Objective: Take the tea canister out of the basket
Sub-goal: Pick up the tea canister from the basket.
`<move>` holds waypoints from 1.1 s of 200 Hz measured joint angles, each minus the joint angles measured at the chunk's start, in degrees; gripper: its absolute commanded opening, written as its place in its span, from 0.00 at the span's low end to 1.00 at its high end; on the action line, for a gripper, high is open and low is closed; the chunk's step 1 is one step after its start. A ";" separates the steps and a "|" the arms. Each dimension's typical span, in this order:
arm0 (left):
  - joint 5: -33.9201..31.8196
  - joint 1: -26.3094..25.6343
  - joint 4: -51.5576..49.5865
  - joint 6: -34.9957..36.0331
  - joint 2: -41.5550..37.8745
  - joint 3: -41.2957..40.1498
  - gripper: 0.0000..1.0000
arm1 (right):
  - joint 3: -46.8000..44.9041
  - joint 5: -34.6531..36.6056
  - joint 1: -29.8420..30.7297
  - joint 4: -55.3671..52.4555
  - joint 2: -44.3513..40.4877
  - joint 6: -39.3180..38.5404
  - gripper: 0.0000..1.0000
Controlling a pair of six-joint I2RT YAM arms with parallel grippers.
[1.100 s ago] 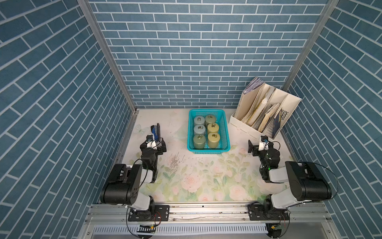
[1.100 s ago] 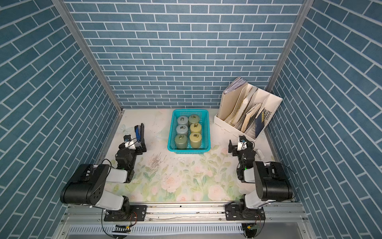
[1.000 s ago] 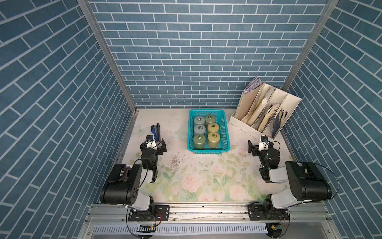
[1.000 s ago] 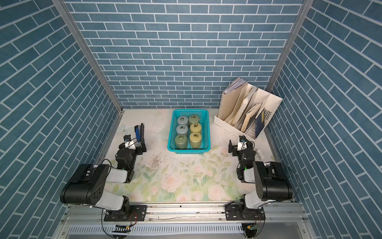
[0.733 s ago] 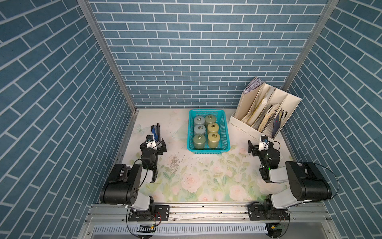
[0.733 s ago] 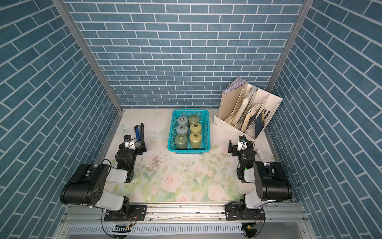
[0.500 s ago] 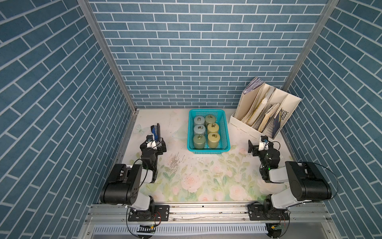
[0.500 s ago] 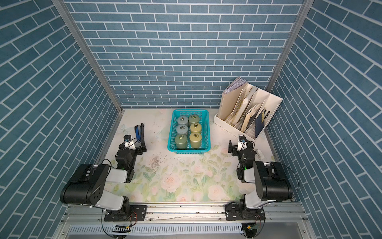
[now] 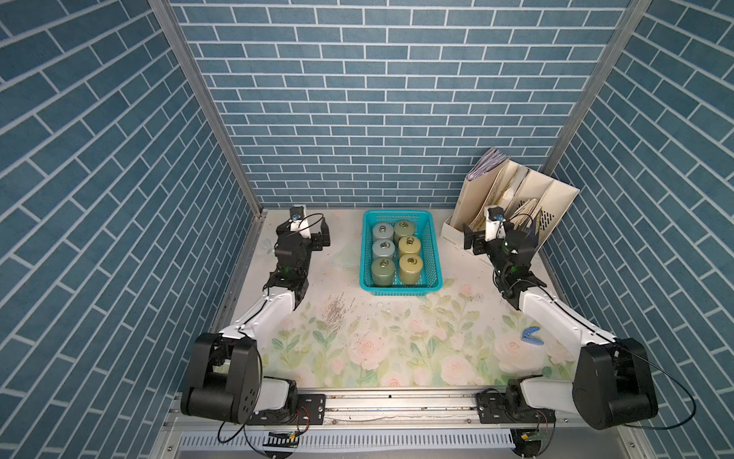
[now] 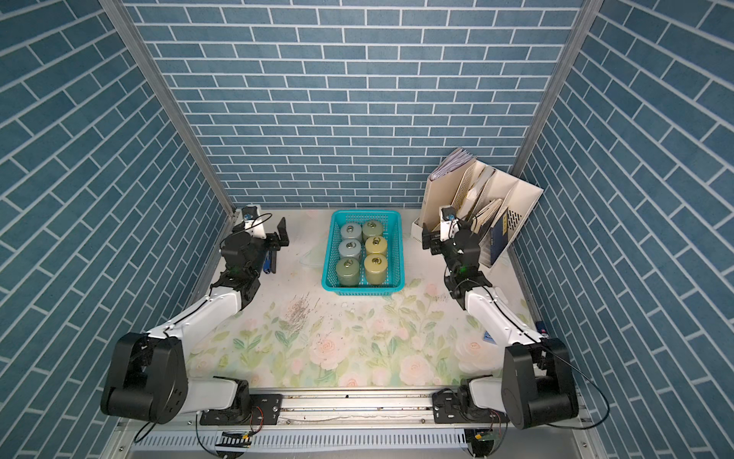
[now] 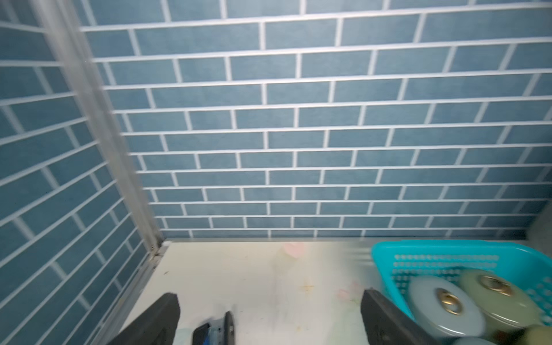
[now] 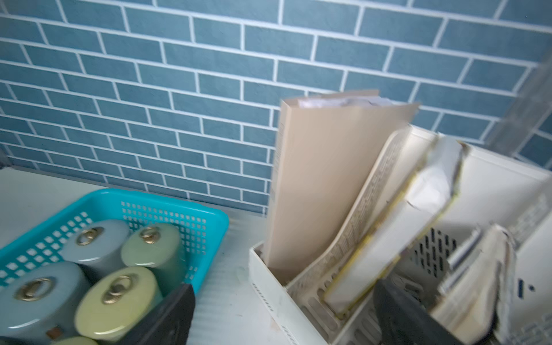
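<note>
six tea canisters [image 9: 410, 268] are seen standing upright, in two rows of three, inside the one turquoise basket [image 9: 401, 285] at the back of the counter [image 9: 397, 337]. one cream file organizer [image 9: 558, 198] is set beside it. both the left fingers [image 11: 161, 316] and the right fingers [image 12: 176, 313] are spread wide, with nothing gripped.

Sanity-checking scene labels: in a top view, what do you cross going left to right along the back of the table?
left pincer → basket → file organizer
</note>
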 measured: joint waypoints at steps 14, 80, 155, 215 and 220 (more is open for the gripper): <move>-0.68 -2.93 -3.80 0.92 0.07 1.07 1.00 | 3.76 1.38 3.89 -6.95 0.76 -0.09 0.98; 0.22 -8.44 -14.67 1.36 -5.11 -2.51 1.00 | 23.06 1.07 17.42 -36.46 18.45 -0.68 0.98; 3.63 -9.05 -16.57 0.33 -5.92 -2.71 1.00 | 34.93 -2.51 18.78 -50.34 30.91 -2.14 1.00; 4.59 -9.11 -16.52 -0.35 -5.60 -2.80 1.00 | 36.68 -4.00 19.32 -54.12 34.40 -2.14 1.00; 4.72 -9.11 -16.52 -0.37 -5.53 -2.80 1.00 | 36.81 -4.13 19.32 -54.12 34.71 -2.16 1.00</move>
